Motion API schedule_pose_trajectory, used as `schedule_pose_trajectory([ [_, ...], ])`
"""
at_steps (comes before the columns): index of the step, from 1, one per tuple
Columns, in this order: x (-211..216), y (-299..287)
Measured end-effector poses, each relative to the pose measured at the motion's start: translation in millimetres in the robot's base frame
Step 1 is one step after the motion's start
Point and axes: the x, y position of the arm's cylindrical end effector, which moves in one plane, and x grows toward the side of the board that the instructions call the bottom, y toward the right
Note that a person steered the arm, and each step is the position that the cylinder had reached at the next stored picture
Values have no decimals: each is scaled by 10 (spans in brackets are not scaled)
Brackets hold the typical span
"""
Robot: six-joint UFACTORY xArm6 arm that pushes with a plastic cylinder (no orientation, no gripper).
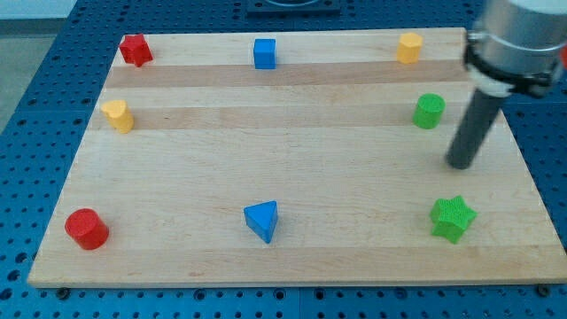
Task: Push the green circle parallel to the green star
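My tip point(461, 165) rests on the surface point(292, 177), touching nothing, no jaws shown. Green circle point(429, 111) sits up-left; green star point(453, 218) below.

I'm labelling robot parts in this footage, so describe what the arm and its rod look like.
A straight, dark grey to black cylindrical rod, matte and unmarked, ending in my tip. Above it sits a wider rounded housing, light grey with a black band around its lower edge. No cables or labels show.
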Motion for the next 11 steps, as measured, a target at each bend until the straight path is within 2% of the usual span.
schedule_pose_trajectory([
  [1, -561, 300],
  [2, -1252, 276],
  [3, -1603, -48],
  [4, -1446, -182],
  [5, -972, -92],
  [6, -876, -87],
  [7, -1258, -150],
  [8, -1260, -341],
  [10, -354, -258],
  [11, -585, -252],
])
